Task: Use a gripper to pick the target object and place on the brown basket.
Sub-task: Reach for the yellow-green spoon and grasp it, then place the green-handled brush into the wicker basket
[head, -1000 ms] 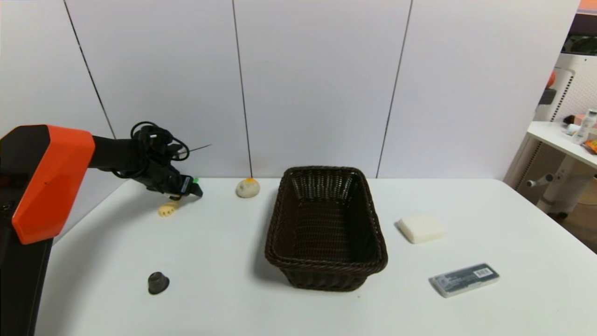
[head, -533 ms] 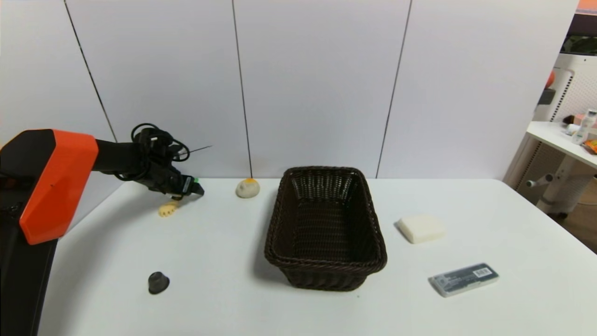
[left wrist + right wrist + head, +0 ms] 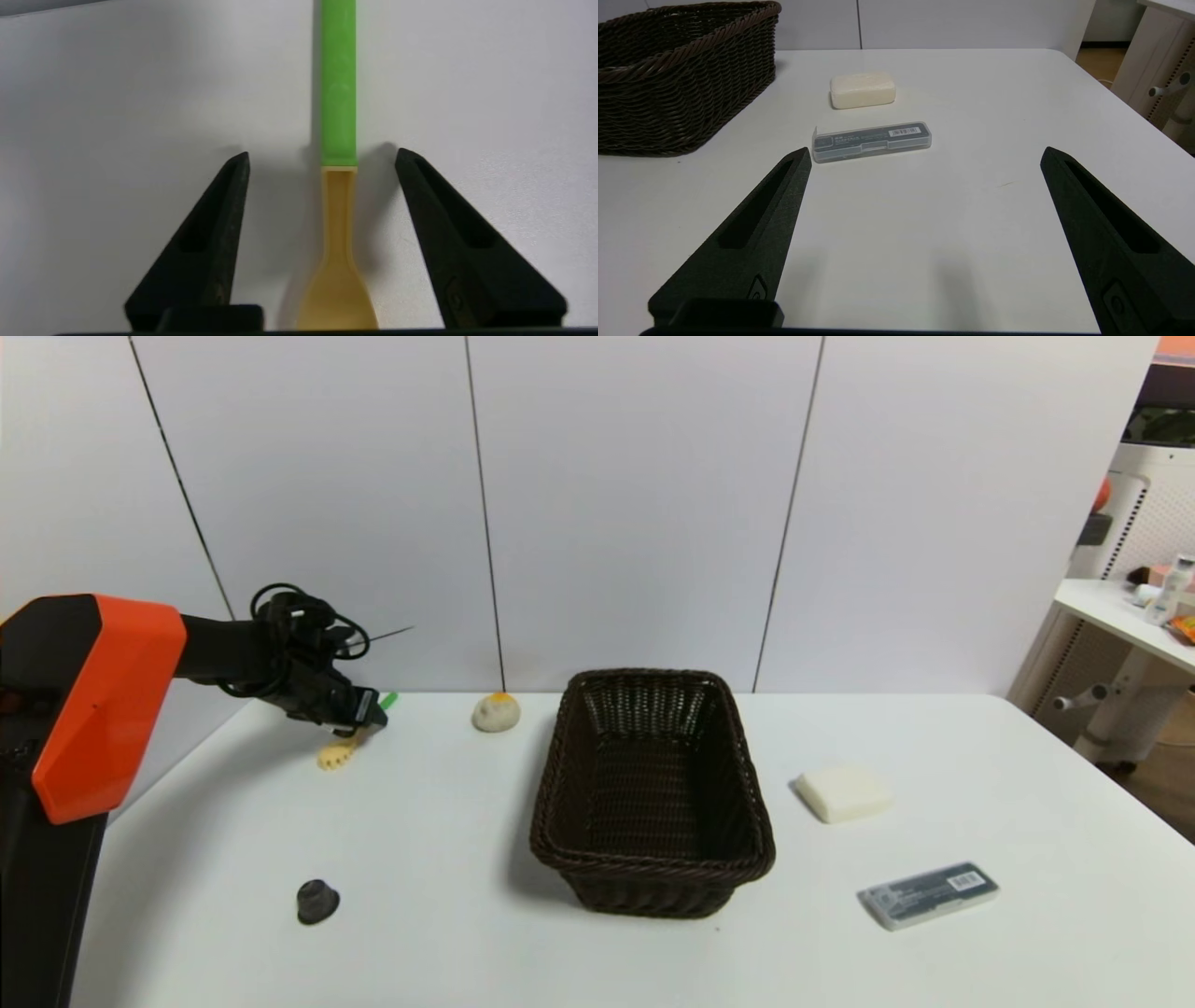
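Observation:
The toy pasta spoon (image 3: pixel 338 753) lies on the white table at the far left, its pale yellow head toward me and its green handle tip (image 3: pixel 387 699) pointing back. My left gripper (image 3: pixel 369 711) hovers just over its handle, open. In the left wrist view the spoon (image 3: pixel 338 205) lies between the two black fingers (image 3: pixel 219 224), which do not touch it. The brown basket (image 3: pixel 653 868) stands empty at the table's middle, to the right of the spoon. My right gripper (image 3: pixel 924 158) is open and empty, low over the table's near right part.
A beige lump with an orange top (image 3: pixel 496 711) sits at the back between spoon and basket. A small dark cup (image 3: pixel 316 901) is at front left. A white soap bar (image 3: pixel 843 792) and a clear case (image 3: pixel 928 894) lie right of the basket.
My left gripper has drawn back a little to the left along the spoon's handle, so more of the green tip shows. The spoon has not moved.

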Robot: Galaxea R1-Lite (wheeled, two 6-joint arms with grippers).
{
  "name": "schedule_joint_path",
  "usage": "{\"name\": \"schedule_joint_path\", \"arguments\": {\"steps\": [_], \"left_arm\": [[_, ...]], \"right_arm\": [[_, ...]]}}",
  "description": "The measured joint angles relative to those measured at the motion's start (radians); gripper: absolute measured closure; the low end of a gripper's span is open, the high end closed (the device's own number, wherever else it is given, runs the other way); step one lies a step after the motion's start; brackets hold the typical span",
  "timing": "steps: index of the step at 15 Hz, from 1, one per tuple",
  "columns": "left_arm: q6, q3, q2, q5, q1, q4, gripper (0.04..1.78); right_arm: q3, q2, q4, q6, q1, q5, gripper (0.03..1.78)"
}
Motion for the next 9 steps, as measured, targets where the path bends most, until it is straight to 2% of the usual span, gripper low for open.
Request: {"name": "schedule_joint_path", "arguments": {"steps": [4, 5, 6, 9], "left_arm": [[-0.002, -0.001, 0.000, -0.001, -0.007, 0.002, 1.15], [-0.001, -0.001, 0.001, -0.001, -0.011, 0.003, 1.45], [-0.001, -0.001, 0.000, 0.000, -0.014, 0.003, 1.61], [0.000, -0.001, -0.009, 0.000, -0.024, 0.016, 1.61]], "right_arm": [[0.000, 0.000, 0.000, 0.000, 0.001, 0.000, 0.11], [0.000, 0.000, 0.000, 0.000, 0.000, 0.000, 0.11], [0.000, 0.000, 0.000, 0.000, 0.000, 0.000, 0.11], [0.000, 0.000, 0.000, 0.000, 0.001, 0.000, 0.11]]}}
